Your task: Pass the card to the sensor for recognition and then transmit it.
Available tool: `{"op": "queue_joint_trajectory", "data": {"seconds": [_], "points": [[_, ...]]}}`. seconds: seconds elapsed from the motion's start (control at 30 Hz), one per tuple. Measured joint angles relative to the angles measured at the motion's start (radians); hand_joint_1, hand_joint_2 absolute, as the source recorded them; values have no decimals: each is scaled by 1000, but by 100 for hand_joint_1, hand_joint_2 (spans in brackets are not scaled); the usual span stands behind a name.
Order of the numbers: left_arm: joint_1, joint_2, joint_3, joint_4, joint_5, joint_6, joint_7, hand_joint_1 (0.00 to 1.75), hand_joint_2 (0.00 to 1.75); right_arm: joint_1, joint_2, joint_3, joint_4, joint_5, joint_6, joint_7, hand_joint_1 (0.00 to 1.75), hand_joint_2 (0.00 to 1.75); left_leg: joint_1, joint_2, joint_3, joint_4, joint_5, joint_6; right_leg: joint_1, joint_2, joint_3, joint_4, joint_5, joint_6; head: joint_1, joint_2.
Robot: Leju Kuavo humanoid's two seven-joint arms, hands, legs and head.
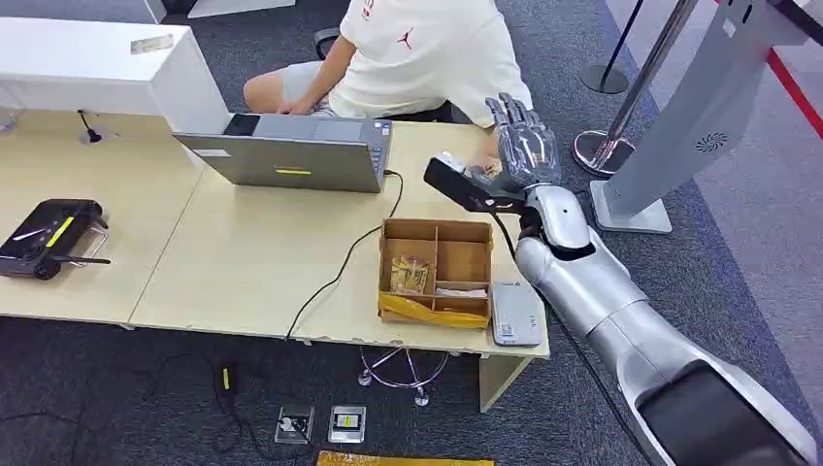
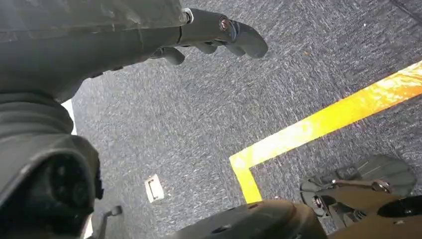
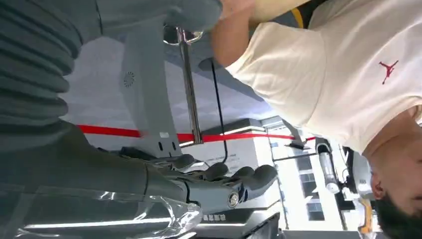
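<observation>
R arm (image 1: 621,311) comes in closest, silver, reaching over the surface (image 1: 252,262) corner. R hand (image 1: 524,146) raised beyond the cardboard box (image 1: 435,272), fingers (image 3: 239,177) straight and apart, nothing clamped in them that I can make out. Card: can't tell where it is; something small shows at the palm edge, too blurred to name. White sensor (image 1: 514,313) lies flat just beside the box, on its R side. Laptop (image 1: 291,155) sits beyond the box, a person (image 1: 427,58) seated behind it. L hand (image 2: 219,35) hangs over carpet floor (image 2: 199,124), fingers loosely curled, holding nothing.
</observation>
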Motion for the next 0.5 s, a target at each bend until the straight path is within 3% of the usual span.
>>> {"op": "queue_joint_trajectory", "data": {"seconds": [0.17, 0.33, 0.5], "points": [[2, 0, 0, 0, 8, 4, 0, 0, 0, -6, -6, 10, -5, -1, -35, 21, 0, 175, 0, 1, 0, 0, 0, 0, 0, 0, 0, 0, 0, 0, 0, 0], [4, 0, 0, 0, 21, 13, -3, 0, 0, 13, -48, 12, -77, 49, -103, 53, 0, 175, 0, 1, 1, 0, 0, 0, 0, 0, 0, 0, 0, 0, 0, 0], [7, -2, 1, 0, 53, 25, -3, 0, 0, 114, -129, -35, -239, 258, -249, 121, 0, 175, 0, 1, 3, 1, 0, 0, 0, 0, 1, -1, 0, 0, 0, 0]]}}
